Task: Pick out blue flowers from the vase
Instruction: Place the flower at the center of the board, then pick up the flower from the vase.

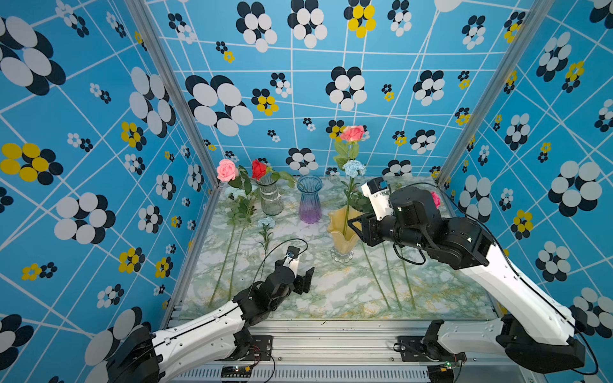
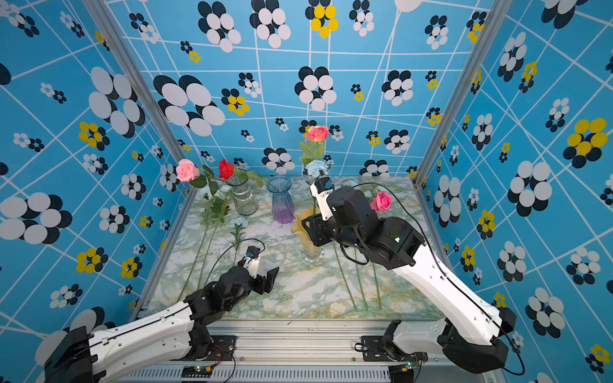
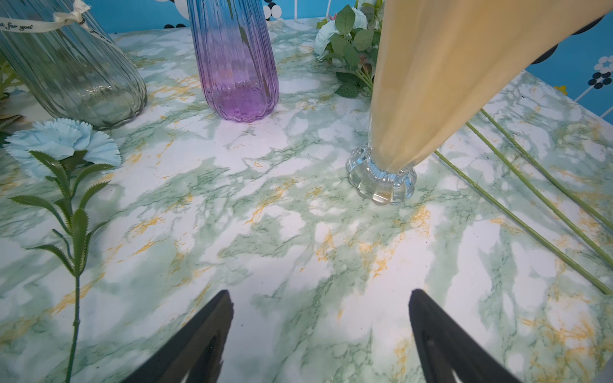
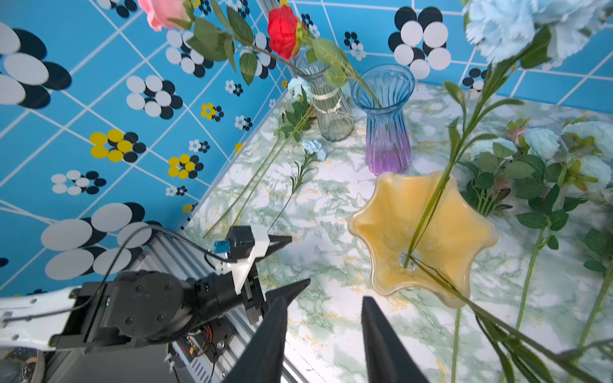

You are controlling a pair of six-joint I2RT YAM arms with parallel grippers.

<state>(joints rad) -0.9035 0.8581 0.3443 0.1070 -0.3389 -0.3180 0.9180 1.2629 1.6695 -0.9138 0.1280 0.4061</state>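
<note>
Looking down on the marble table [image 1: 331, 288], I see one blue flower [image 1: 354, 168] standing upright in the yellow vase [image 1: 335, 232], stem down its throat. My right gripper [image 4: 323, 298] hangs beside the rim, jaws half apart and empty, likely lining up on that stem. My left gripper [image 3: 320, 291] hovers low, wide open, holding nothing, near a blue carnation [image 1: 266, 223] lying flat.

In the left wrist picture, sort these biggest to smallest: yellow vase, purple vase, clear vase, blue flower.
Yellow vase, helped by nearness.
Purple vase and clear vase: alike, both cropped.
Blue carnation bloom smallest.
</note>
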